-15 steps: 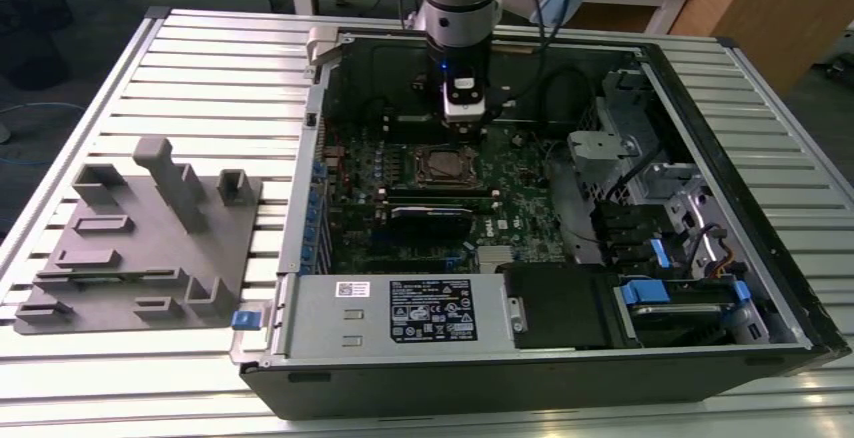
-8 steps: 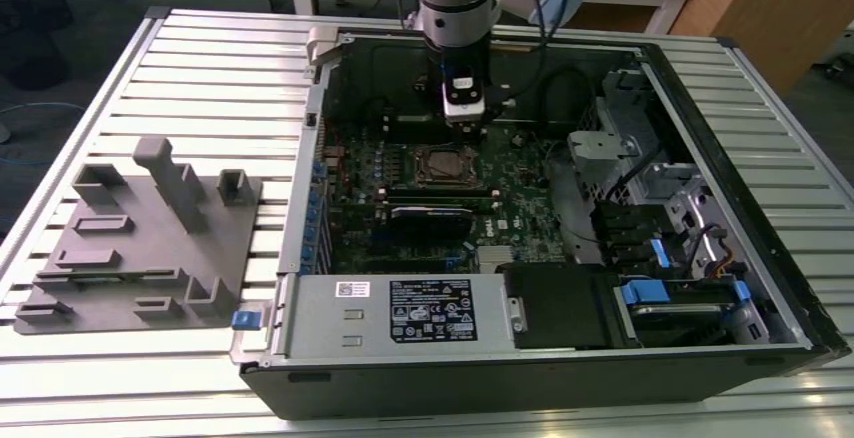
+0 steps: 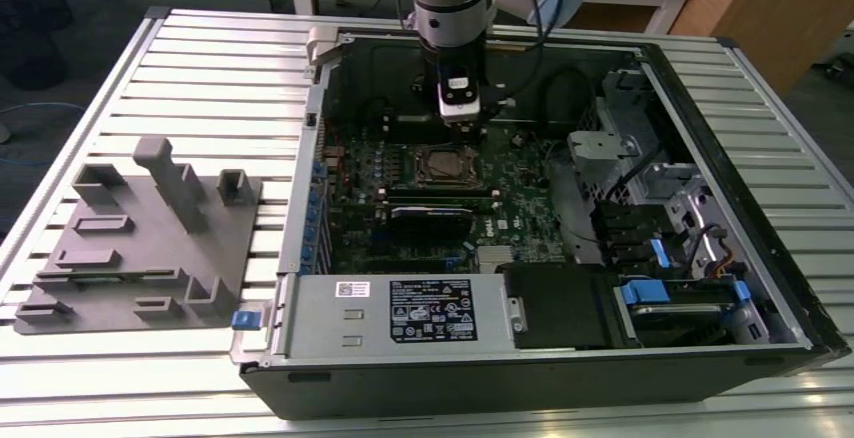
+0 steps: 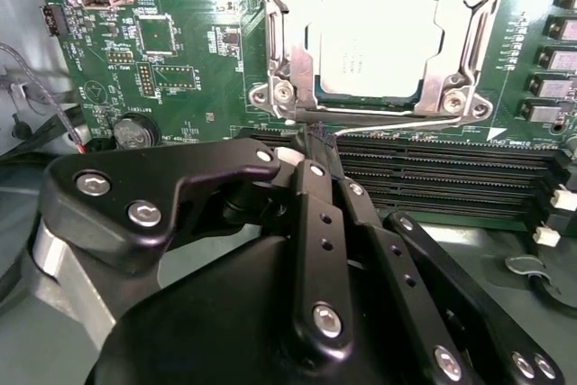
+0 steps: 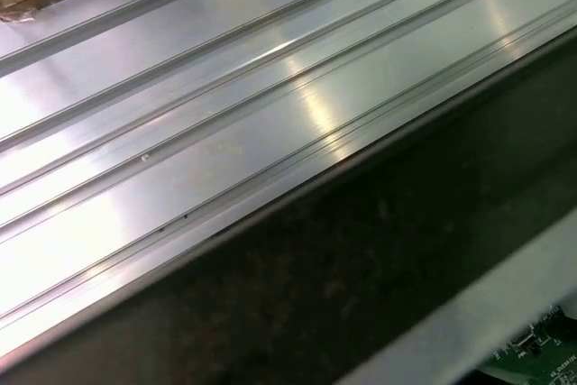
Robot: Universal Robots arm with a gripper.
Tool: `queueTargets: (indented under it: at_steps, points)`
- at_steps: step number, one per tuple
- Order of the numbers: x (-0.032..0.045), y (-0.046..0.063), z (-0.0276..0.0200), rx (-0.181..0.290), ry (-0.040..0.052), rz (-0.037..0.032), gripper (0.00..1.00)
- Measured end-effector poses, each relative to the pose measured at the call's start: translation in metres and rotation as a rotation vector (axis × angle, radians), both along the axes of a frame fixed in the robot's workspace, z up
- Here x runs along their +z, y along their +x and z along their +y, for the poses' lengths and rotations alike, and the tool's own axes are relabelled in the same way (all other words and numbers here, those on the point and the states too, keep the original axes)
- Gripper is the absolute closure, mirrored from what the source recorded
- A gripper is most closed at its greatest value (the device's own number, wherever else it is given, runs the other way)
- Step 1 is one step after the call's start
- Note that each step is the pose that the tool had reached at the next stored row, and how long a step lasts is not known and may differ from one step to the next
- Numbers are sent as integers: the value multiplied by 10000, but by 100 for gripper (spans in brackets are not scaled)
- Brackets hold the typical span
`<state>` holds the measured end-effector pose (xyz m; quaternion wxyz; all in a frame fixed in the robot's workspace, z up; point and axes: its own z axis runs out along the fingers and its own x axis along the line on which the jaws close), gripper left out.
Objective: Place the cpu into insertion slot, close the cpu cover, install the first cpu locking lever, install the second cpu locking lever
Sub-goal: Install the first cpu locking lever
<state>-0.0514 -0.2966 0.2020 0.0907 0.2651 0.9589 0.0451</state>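
Black-linked hand (image 4: 317, 149) low over the socket's edge, fingers drawn narrow, almost together.
Its tips sit right at the thin silvery wire locking lever (image 4: 406, 123); whether they pinch it, I cannot tell. Just beyond, the pale silvery square cpu (image 4: 379, 38) lies in the small metal-rimmed insertion slot (image 3: 441, 165), with the silvery frame-shaped cpu cover (image 4: 460, 51) down flat around it and green circuit board (image 4: 198, 87) all round.

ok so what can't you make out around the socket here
Second wrist view: the cover's far side, cut off by the picture's edge.
Second wrist view: one end of the lever, hidden behind the gripper.
Exterior view: the socket, too small to show any latching.
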Motion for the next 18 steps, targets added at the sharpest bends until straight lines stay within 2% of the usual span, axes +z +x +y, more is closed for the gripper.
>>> queueTargets:
  at_steps: [10,15,18]
  points:
    - [-6,-70,0,0,67,-175,89]
    - [-11,-96,0,-1,127,-216,89]
    - [-11,-97,0,0,143,-218,89]
